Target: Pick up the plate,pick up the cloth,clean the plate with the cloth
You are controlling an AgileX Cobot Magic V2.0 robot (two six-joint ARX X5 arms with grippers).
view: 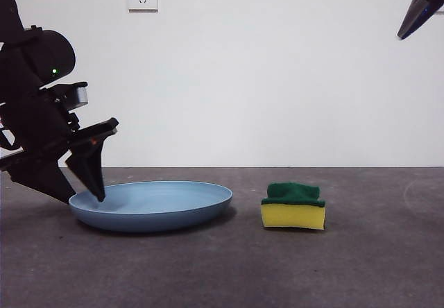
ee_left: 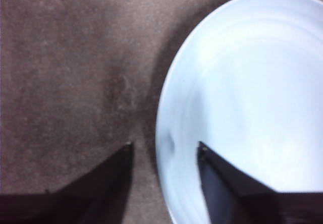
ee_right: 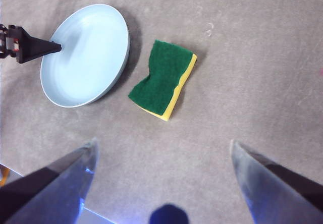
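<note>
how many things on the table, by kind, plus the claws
plate: 1
sponge: 1
claws: 2, left claw open astride the plate rim, right claw open, high above the table
total: 4

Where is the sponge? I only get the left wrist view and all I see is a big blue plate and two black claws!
Observer: The sponge lies flat on the table beside the plate, apart from it, green side up.
Operator: Is my claw holding the plate?
Observer: Not yet. In the front view the left gripper straddles the plate's rim, and the plate lies flat on the table.
Operator: Where is the other arm?
Observer: The right gripper hangs high above the table with its jaws wide open, looking down on the sponge and the plate. It holds nothing.
</note>
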